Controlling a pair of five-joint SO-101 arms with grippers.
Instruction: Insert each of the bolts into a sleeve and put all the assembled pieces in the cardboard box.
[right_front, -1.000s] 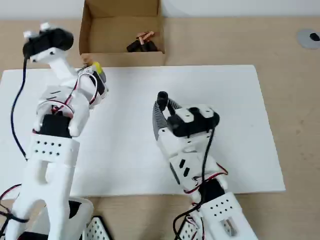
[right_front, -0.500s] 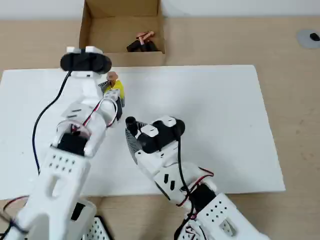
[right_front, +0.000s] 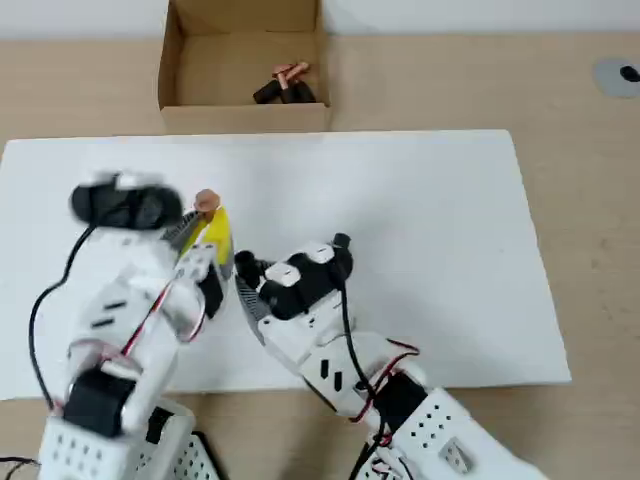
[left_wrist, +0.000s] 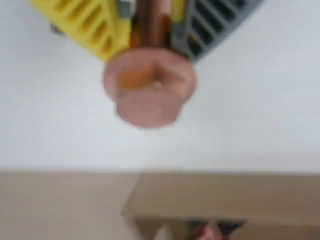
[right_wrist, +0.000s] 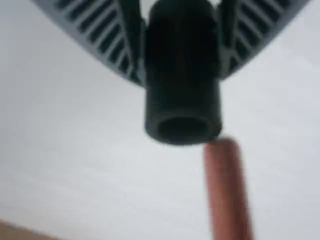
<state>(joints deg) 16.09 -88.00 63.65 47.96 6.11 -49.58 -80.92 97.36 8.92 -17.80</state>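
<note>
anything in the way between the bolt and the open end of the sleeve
Nothing visible does. The sleeve has an open, bare mouth, and the bolt ends just beside its rim, not yet lined up with it.

White arms (right_front: 110, 330), black motors (right_front: 300, 280), red-black cables (right_front: 400, 352) (ribbed fingers (left_wrist: 80, 22): yellow, grey)

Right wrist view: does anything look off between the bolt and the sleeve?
Yes. The bolt tip sits beside the sleeve rim, outside its open mouth, so the two look misaligned rather than mating.
</note>
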